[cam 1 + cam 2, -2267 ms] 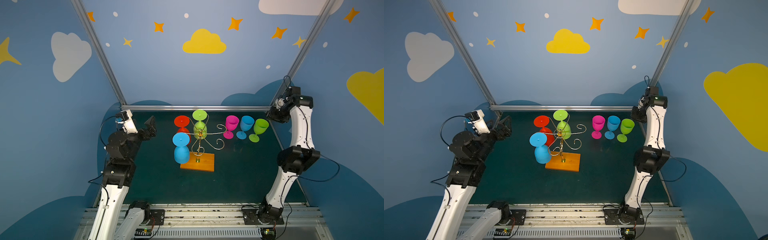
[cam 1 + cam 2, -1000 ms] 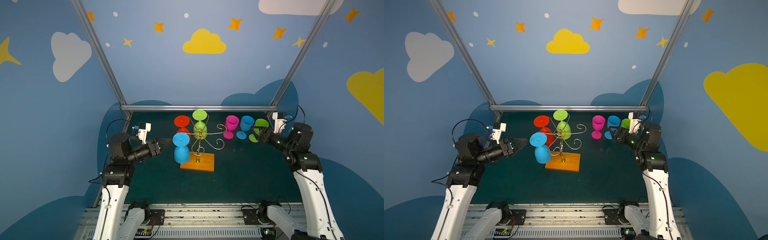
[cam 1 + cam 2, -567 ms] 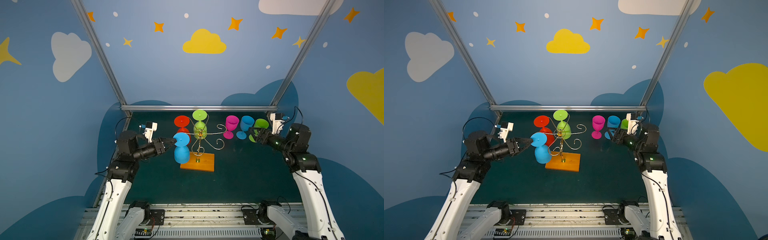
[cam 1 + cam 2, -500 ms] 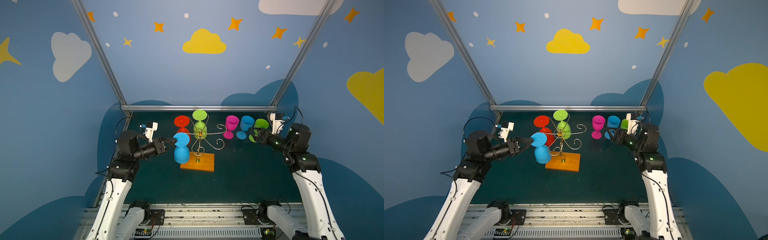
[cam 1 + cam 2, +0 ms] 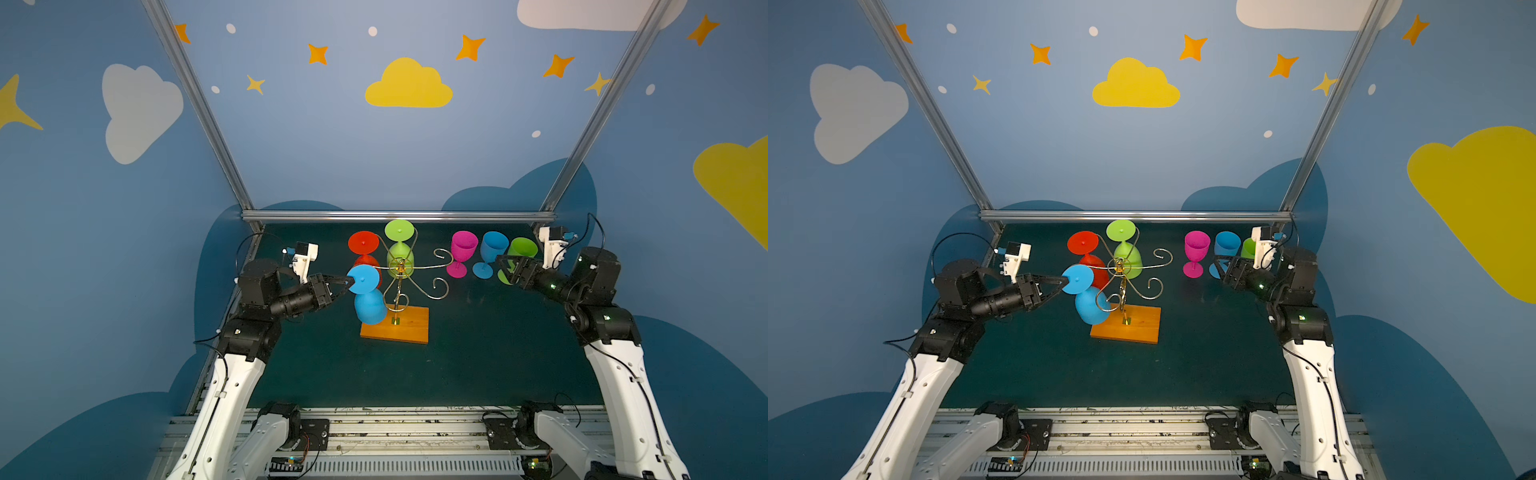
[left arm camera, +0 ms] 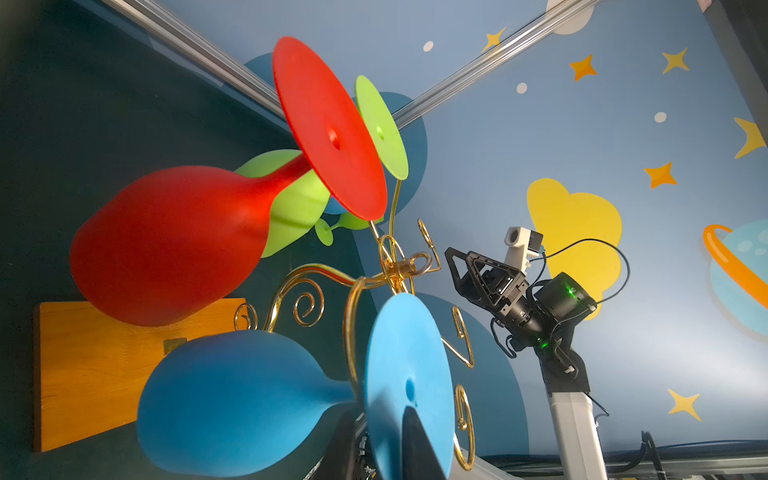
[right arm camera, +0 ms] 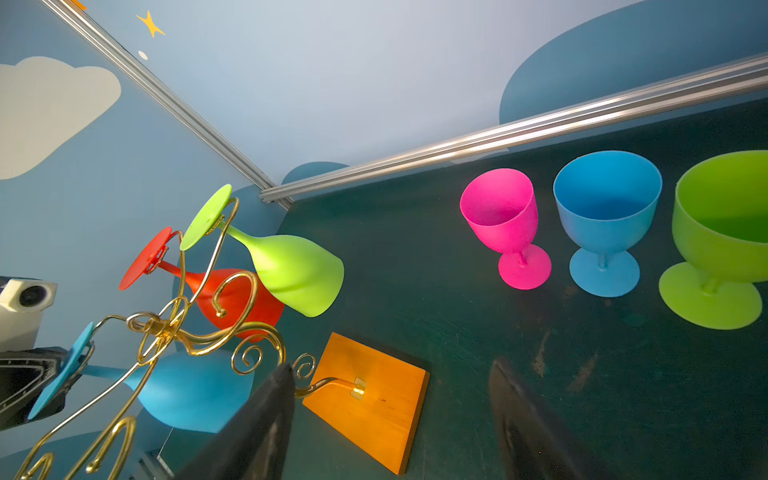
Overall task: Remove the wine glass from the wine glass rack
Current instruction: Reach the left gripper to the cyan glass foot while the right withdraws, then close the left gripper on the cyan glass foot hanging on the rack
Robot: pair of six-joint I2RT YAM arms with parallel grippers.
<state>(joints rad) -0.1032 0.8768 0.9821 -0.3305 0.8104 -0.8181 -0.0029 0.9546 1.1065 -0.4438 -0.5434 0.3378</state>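
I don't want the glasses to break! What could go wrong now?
The left tool pinches only the foot rim of the blue wine glass, so it might slip. Its stem hangs on the wine glass rack; a crooked pull could snag and tip it. The red wine glass hangs close and might get bumped.

You have nothing to read here: no lettering, number, label or brand shows legibly in any view. The wine glass rack [image 5: 401, 266] and its wooden base [image 5: 411, 328] are unmarked, and the walls [image 5: 291, 145] carry only painted clouds, stars, dots and a ringed planet.
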